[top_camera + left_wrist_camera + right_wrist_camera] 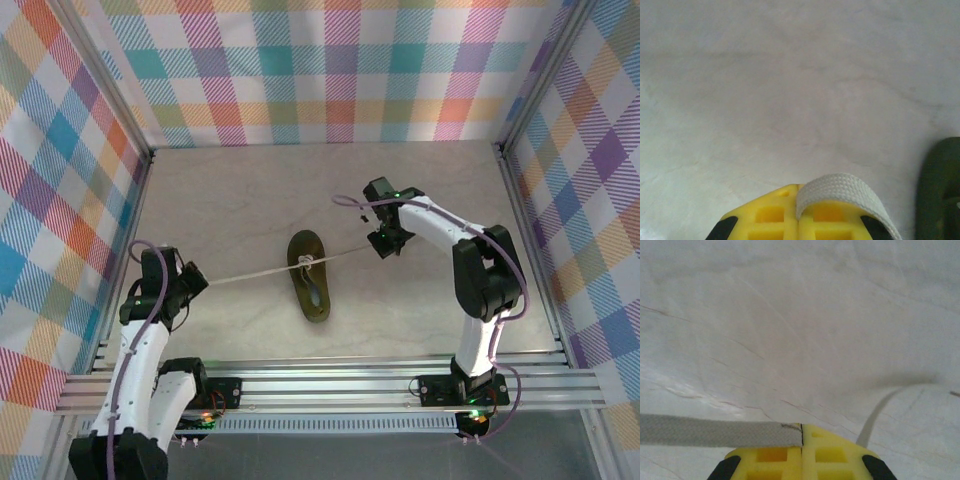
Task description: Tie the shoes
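Observation:
The dark olive-green shoe (310, 275) lies in the middle of the table, its length running from far to near. Its cream-white laces run out taut to both sides. The left lace (250, 273) stretches to my left gripper (195, 283), which is shut on it. In the left wrist view the lace (840, 187) curls over the closed yellow fingers (765, 212), with the shoe (942, 190) at the right edge. My right gripper (383, 243) is shut on the right lace (345, 257); in the right wrist view that lace (710, 433) enters the closed jaws from the left.
Plaid walls (70, 200) close in the table on the left, back and right. An aluminium rail (330, 385) runs along the near edge, carrying both arm bases. Bare beige tabletop (250, 200) lies around the shoe.

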Controlling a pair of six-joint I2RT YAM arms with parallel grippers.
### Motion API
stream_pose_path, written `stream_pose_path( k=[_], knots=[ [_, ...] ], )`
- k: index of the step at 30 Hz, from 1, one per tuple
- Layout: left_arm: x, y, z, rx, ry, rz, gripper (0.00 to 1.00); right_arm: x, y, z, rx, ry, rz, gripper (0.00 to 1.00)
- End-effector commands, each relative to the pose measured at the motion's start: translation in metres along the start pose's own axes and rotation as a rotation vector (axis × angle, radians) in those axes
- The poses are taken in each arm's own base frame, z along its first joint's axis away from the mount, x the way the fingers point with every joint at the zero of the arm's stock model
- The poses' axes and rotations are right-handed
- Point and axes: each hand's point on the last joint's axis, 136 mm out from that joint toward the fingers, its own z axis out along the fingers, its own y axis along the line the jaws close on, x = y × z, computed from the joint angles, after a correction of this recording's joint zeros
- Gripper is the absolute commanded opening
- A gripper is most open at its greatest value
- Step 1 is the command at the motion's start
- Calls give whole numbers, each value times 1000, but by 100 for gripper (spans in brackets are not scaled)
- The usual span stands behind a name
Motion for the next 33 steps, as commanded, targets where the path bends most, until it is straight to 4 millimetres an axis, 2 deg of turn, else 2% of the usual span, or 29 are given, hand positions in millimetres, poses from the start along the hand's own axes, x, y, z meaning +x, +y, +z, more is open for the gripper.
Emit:
stream_pose_path(
  k=[1,4,8,14,19,25,33],
  knots=[
    [14,20,8,-21,47,-131,0,26,-16,4,15,82,77,0],
    [12,28,14,-19,38,-202,0,37,-25,10,15,105,111,0],
    [15,39,20,-21,45,-290,0,47,-24,14,-22,106,137,0],
    [6,57,15,-88,8,-335,0,58,-26,23,-39,132,151,0],
    [-9,61,13,-99,-29,-354,0,60,-26,30,-51,146,161,0],
    [-23,75,9,-123,-48,-378,0,62,-33,31,-68,147,201,0],
    [-11,75,22,-77,-21,-417,0,56,-25,26,-122,112,196,0]
  ],
)
